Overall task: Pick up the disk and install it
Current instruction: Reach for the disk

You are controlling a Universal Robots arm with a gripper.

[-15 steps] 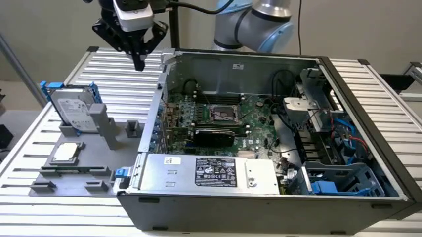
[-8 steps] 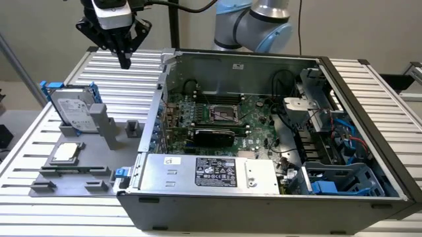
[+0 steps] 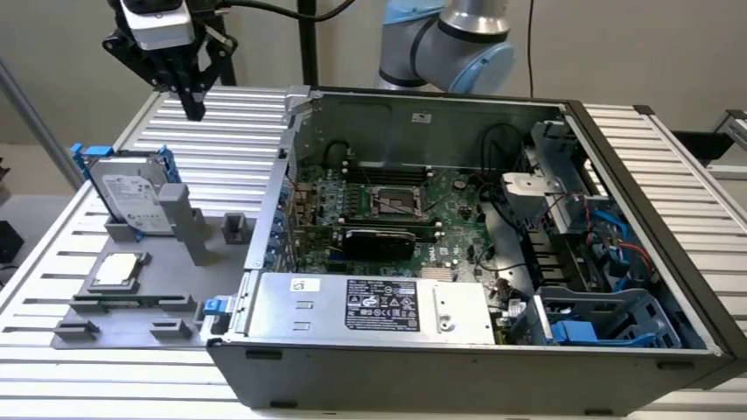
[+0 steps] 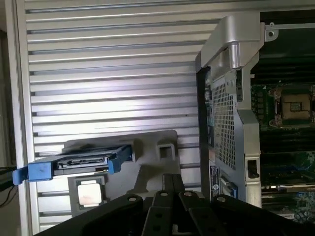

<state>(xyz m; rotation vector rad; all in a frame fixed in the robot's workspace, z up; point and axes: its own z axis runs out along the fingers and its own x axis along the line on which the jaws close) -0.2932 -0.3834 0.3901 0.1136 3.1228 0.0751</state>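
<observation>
Claw (image 3: 194, 111) hangs high, well apart from the leaning disk (image 3: 129, 198).

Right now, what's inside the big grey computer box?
A green circuit board and blue plastic brackets show inside the open grey metal computer case. A silver labelled box covers one corner, so whatever lies under it is hidden.

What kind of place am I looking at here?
Most likely a robotics lab bench for computer assembly: an open computer case on a slatted metal table, the disk propped in a grey fixture, and a robot gripper hanging nearby.
</observation>
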